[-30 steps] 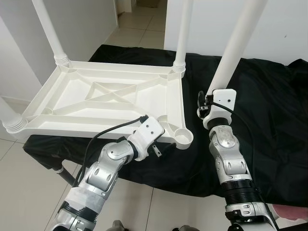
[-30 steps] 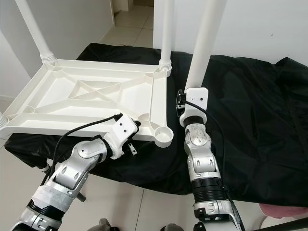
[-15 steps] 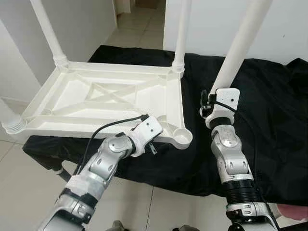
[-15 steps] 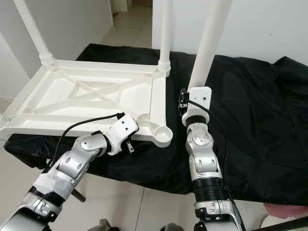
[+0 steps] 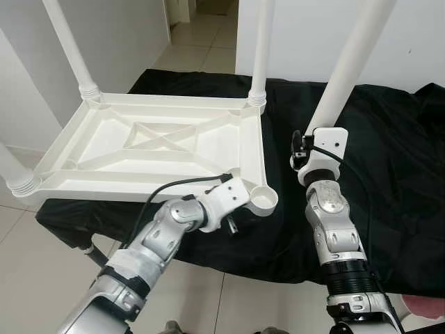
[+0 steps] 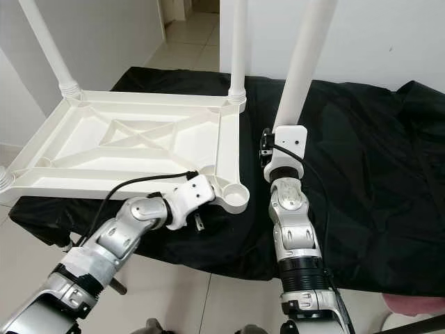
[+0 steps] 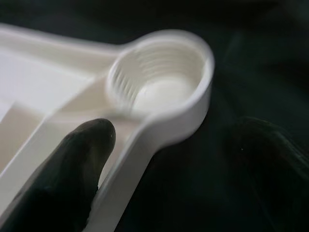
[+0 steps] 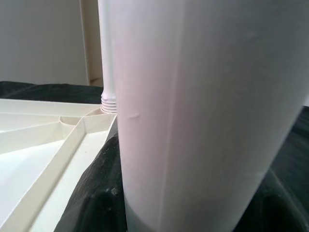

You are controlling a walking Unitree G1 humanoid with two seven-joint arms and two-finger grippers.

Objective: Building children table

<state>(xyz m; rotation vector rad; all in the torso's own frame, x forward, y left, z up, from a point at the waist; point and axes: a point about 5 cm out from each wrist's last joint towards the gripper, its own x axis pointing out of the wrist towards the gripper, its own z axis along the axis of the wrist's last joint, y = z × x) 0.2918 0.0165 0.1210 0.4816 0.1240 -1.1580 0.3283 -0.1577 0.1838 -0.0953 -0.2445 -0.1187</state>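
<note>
Silver jointed arms, white wrist housings, black cables, black fingers

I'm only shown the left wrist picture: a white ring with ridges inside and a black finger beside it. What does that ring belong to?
Observer: It is the empty corner socket of an upside-down white tabletop lying on a black cloth.
Operator: Do the other corners have legs?
Observer: Three do: the far-left leg, the far-right leg and the near-left leg.
Operator: Where is the last one?
Observer: The right gripper holds the fourth leg upright over the cloth, to the right of the socket, not in it yet.
</note>
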